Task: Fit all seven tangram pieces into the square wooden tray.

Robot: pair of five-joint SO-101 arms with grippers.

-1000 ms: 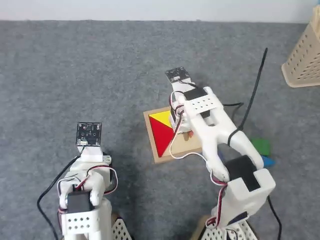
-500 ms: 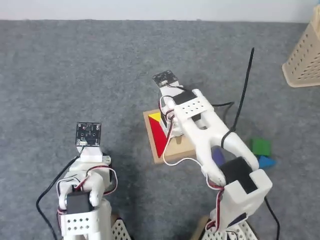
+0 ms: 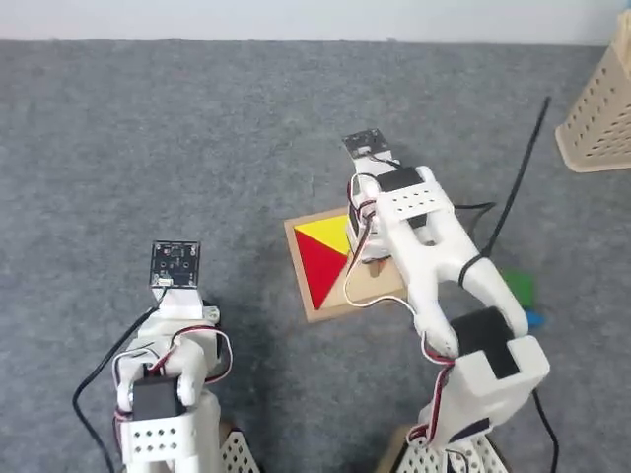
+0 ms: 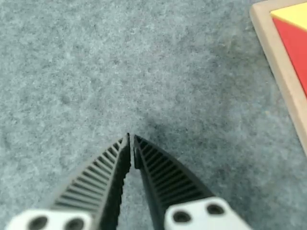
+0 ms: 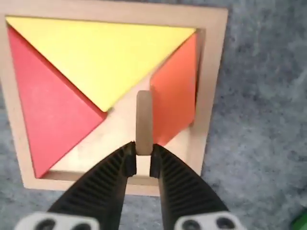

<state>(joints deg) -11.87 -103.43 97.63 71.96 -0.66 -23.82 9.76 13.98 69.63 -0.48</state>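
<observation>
The square wooden tray [image 5: 211, 72] sits just right of the middle of the high view, and it is only partly filled. A large yellow triangle [image 5: 100, 52] and a large red triangle [image 5: 48, 105] lie flat inside it, sharing a short edge. An orange piece [image 5: 175, 103] lies against one wall, and bare wood shows in the space that is left. My right end effector [image 5: 142, 155] hangs directly over that bare patch, clamped on a thin tan wooden piece [image 5: 144, 122] that I see edge-on. I cannot tell its shape. I judge I hold it upright and over the gap so it can go down between the red triangle and the orange piece without knocking either. A green piece [image 3: 515, 288] and a blue piece [image 3: 532, 318] wait on the grey counter [image 3: 148, 128] at the right of the high view, beside my right arm, within its reach for later. My left end effector [image 4: 130, 140] is at the lower left of the high view, closed on nothing and low over bare counter, well clear of the tray rim [image 4: 280, 62]. There it does not crowd the working arm. A slatted basket [image 3: 596, 108] stands at the upper right edge.
</observation>
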